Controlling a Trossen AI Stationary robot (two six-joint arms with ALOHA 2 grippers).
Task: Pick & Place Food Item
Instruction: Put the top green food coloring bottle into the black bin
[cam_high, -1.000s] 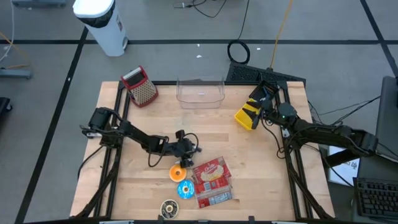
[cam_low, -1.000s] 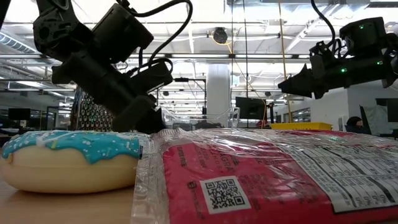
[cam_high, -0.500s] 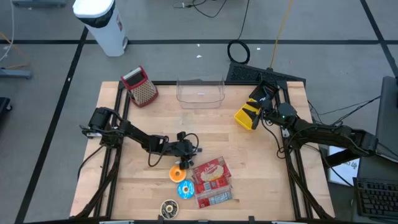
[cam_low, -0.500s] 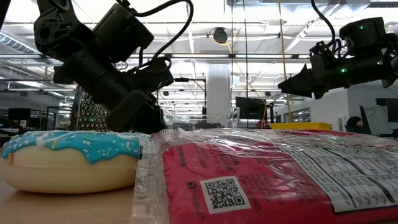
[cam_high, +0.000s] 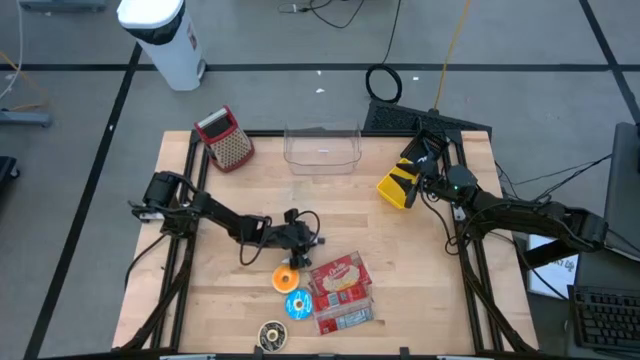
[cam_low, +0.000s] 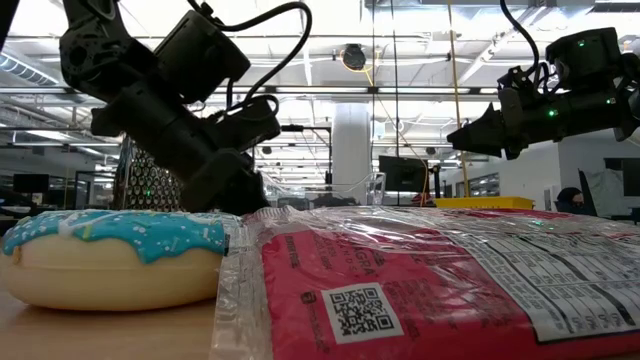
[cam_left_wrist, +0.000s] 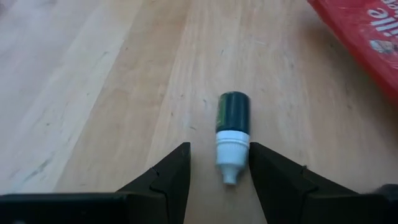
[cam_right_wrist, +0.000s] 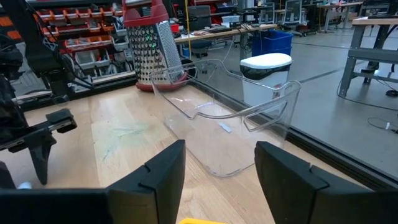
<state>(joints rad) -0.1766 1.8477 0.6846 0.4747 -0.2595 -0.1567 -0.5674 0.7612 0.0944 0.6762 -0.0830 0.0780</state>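
A small dark green bottle (cam_left_wrist: 233, 112) with a white cap (cam_left_wrist: 231, 152) lies on its side on the wooden table (cam_high: 200, 290), cap end toward my left gripper. My left gripper (cam_left_wrist: 219, 149) (cam_high: 303, 240) is open and low over the table, slanting down, with one finger on each side of the cap. The high view shows the bottle's dark end sticking out past the gripper. Just in front lie a red food packet (cam_high: 340, 278), an orange piece (cam_high: 286, 277) and a blue-iced donut (cam_high: 298, 304). My right gripper (cam_right_wrist: 217, 177) (cam_high: 420, 165) is open and empty, held level at the far right. My left gripper has its fingers level with the bottle's white cap (cam_left_wrist: 239, 149), coming along the bottle from its cap end. One finger (cam_left_wrist: 264, 165) stands right beside the cap; I cannot tell whether it touches. The other finger is clearly apart. The bottle lies flat on the table.
A clear plastic bin (cam_high: 322, 148) and a red-topped metal grater (cam_high: 227, 138) stand at the far edge. A yellow and black object (cam_high: 398, 184) sits under my right gripper. A second packet (cam_high: 345, 318) and a brown round item (cam_high: 272, 335) lie near the front edge.
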